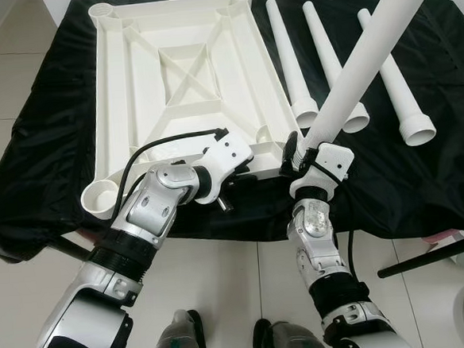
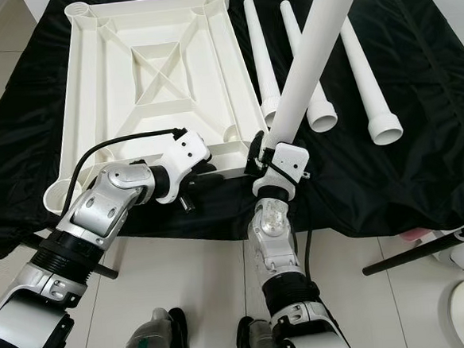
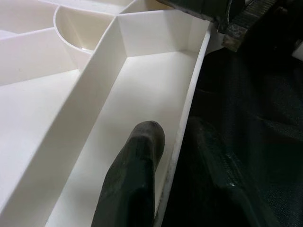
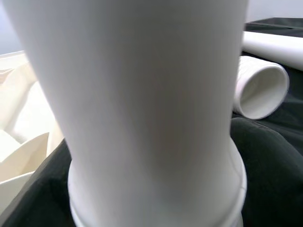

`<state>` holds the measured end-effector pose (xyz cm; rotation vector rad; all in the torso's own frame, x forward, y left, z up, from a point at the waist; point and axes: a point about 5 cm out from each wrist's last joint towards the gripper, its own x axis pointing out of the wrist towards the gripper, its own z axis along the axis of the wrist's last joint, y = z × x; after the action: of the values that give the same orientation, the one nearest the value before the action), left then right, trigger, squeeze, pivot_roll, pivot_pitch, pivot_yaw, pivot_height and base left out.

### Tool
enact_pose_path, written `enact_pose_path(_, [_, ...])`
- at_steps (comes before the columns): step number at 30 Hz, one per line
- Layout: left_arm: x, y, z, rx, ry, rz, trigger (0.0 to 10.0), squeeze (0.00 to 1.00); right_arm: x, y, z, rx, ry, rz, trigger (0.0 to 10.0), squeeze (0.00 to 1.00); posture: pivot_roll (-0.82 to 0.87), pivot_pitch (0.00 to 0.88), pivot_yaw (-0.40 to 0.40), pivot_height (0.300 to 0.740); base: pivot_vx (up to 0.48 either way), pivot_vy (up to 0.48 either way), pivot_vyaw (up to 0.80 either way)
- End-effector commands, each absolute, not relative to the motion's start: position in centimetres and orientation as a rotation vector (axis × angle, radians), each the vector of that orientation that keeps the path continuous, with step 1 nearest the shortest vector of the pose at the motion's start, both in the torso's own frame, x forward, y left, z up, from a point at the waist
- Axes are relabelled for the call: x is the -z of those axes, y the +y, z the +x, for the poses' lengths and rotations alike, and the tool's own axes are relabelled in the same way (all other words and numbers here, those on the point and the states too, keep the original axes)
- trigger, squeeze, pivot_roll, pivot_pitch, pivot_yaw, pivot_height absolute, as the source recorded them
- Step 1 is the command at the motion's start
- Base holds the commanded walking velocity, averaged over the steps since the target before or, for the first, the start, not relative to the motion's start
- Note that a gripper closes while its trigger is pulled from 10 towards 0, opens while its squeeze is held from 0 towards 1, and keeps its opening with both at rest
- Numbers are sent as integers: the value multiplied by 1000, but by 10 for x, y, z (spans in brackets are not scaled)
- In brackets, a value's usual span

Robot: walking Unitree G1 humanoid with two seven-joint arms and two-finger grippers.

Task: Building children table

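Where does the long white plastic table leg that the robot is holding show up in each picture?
Left eye view: long white plastic table leg, slanting from upper right to the right gripper.
Right eye view: leg, right of centre.
Left wrist view: cannot make it out.
Right wrist view: leg, close up.
Shared landmark: white tabletop.

- Two silver metal arms [image 1: 151, 207] had black ribbed joint rings.
- White plastic wrist housings [image 1: 229, 153] carried screws.
- A black cable [image 1: 147, 150] looped along the left forearm.
- Long black matte fingers [image 3: 132, 179] were rounded at the tips.
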<state>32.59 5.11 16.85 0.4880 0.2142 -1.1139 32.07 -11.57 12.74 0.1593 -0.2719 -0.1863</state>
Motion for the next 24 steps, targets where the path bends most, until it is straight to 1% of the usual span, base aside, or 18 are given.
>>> enact_pose_path(1, [-164,48,325,1141,236,491,10000,0,-99,-114,315,117,-137,141,10000,0,112,165,3,740,0,0,0])
enact_pose_path(6, [-164,47,325,1141,234,491,10000,0,-101,-115,316,87,-154,134,10000,0,112,164,2,740,0,0,0])
enact_pose_path(7, [-165,46,325,1142,232,490,10000,0,-102,-117,316,72,-164,122,10000,1000,108,158,1,740,0,0,0])
enact_pose_path(13, [-165,46,326,1143,229,491,10000,0,-102,-118,316,53,-168,110,10000,1000,107,155,0,740,0,0,0])
enact_pose_path(14, [-165,46,326,1144,228,491,10000,0,-103,-118,316,24,-171,107,10000,0,106,151,1,740,0,0,0])
enact_pose_path(17, [-165,45,326,1145,227,492,10000,0,-103,-118,316,4,-173,105,10000,0,106,151,1,740,0,0,0])
enact_pose_path(21, [-164,44,325,1153,226,497,10000,0,-103,-117,316,-95,-175,116,10000,0,101,139,4,740,0,0,0])
enact_pose_path(24, [-164,44,325,1154,226,498,10000,0,-103,-118,316,-108,-178,111,10000,0,99,136,5,740,0,0,0])
